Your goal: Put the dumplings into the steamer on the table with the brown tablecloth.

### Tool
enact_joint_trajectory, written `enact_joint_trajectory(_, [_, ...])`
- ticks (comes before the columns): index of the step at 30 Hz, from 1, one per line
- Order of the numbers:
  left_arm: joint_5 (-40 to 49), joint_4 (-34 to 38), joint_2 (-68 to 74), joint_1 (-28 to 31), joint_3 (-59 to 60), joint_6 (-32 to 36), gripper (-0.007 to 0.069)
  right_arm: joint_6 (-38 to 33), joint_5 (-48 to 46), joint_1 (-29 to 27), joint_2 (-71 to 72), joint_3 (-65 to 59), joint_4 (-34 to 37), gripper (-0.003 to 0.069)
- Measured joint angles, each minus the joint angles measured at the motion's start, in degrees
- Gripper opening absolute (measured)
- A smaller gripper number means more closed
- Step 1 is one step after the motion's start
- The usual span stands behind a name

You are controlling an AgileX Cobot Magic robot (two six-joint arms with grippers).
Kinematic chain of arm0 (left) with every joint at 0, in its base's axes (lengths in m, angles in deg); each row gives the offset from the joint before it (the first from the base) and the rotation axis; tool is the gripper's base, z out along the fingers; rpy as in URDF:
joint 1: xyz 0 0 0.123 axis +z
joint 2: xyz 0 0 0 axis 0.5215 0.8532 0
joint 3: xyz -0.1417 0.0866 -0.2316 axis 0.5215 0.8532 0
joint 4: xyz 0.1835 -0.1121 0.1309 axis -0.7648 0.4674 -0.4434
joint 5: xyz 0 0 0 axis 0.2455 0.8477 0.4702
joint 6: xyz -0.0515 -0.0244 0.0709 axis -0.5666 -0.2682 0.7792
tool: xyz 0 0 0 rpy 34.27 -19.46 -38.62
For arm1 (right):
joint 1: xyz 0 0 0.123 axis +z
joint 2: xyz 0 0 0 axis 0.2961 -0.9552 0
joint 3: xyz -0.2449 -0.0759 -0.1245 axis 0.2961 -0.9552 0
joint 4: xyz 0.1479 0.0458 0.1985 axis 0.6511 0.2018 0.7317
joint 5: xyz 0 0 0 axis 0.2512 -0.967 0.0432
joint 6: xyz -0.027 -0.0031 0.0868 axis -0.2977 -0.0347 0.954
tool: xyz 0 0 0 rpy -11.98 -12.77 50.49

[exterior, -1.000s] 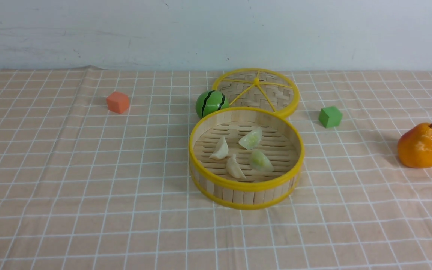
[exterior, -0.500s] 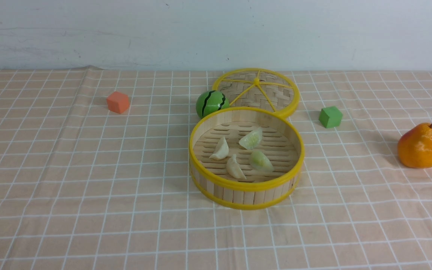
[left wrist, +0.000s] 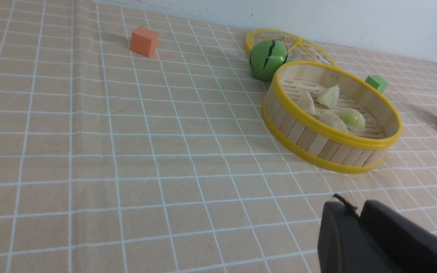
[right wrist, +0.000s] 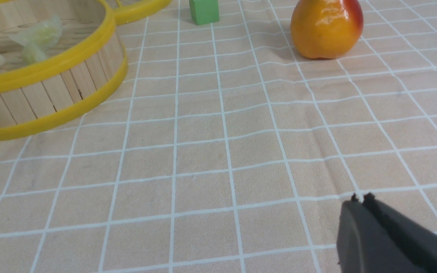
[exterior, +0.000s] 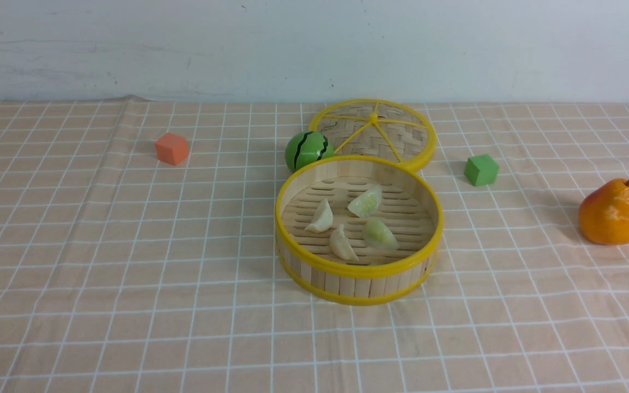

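While all four dumplings (exterior: pixel 354 221) lie on the slatted floor of the steamer (exterior: pixel 358 273), well apart from both grippers. Two pale cream, two greenish, clustered near the middle of the basket, none touching the wall. Left gripper (left wrist: pixel 357 212) high over the cloth on the near side of the steamer, jaws closed, pressed together with nothing between them. Right gripper (right wrist: pixel 360 201) likewise closed and empty, hovering over bare cloth off to the steamer's right side and nearer the robot. Neither gripper visible from the front camera.

Underneath everything, the table (exterior: pixel 74 327) draped in the brown tablecloth (exterior: pixel 129 245) — peach-brown with a white grid, slightly wrinkled, a ridge running along the far left part. Behind the steamer, a flat woven lid (exterior: pixel 374 134) with yellow spokes, lying just beside its far rim. Against the lid's left edge, a small green watermelon ball (exterior: pixel 306 150). Farther left, an orange cube (exterior: pixel 172 148); to the right of the lid, a green cube (exterior: pixel 481 170); far right, an orange-red pear (exterior: pixel 612 213) standing upright. At the back — a plain pale wall (exterior: pixel 314 49).
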Motion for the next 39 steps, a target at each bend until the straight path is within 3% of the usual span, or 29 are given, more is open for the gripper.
enact_joint_trajectory(20, [-0.80,-0.74,0.00,0.00,0.19,-0.87,0.0083,-0.22,0.00,0.00,0.00,0.00,0.00,-0.0004])
enact_joint_trajectory(26, [-7.83,0.35,0.00,0.89,3.49,-2.54,-0.0013,-0.22,0.00,0.00,0.00,0.00,0.03,0.0000])
enact_joint_trajectory(29, [-16.14,4.85,0.00,5.85,7.34,1.93,-0.0014,-0.22,0.00,0.00,0.00,0.00,0.08,0.0001])
enact_joint_trajectory(32, [-27.38,13.88,0.00,15.79,12.13,12.53,-0.0014,-0.22,0.00,0.00,0.00,0.00,0.08,0.0003])
enact_joint_trajectory(33, [-27.38,14.29,0.00,16.36,12.40,12.53,-0.0014,-0.22,0.00,0.00,0.00,0.00,0.08,0.0004])
enact_joint_trajectory(36, [-32.22,17.43,0.00,25.17,17.17,19.40,-0.0014,-0.22,0.00,0.00,0.00,0.00,0.08,0.0010])
enact_joint_trajectory(39, [-32.17,17.41,0.00,29.18,20.88,19.89,-0.0014,-0.22,0.00,0.00,0.00,0.00,0.08,0.0013])
